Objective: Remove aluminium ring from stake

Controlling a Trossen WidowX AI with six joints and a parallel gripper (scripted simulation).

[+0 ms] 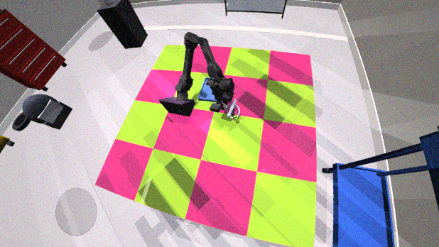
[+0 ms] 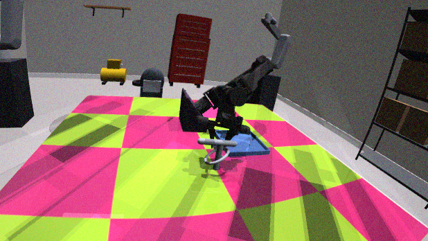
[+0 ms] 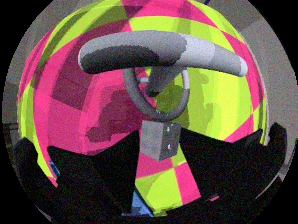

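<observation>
The steel stake stands upright, its cross-bar [image 1: 231, 107] [image 2: 205, 141] [image 3: 150, 46] on top of its post [image 2: 218, 149] [image 3: 162, 80]. The aluminium ring [image 1: 239, 113] [image 2: 208, 162] [image 3: 132, 92] is around the post below the cross-bar, tilted and raised off the mat. My gripper [image 3: 158, 133] is shut on the ring's square tab [image 3: 152, 142], on the tray side of the stake in the wrist view. The blue tray [image 1: 202, 90] [image 2: 267, 152] lies on the mat beside the stake; nothing shows in the visible part. The arm partly hides it.
The chequered mat [image 1: 227, 199] [image 2: 149, 187] lies under everything. The arm's dark base [image 1: 176, 106] [image 2: 188, 118] stands near the tray. A red tool cabinet [image 1: 25, 46] [image 2: 190, 52], a blue cart [image 1: 362, 206] and a shelf rack [image 2: 388, 88] stand off the mat.
</observation>
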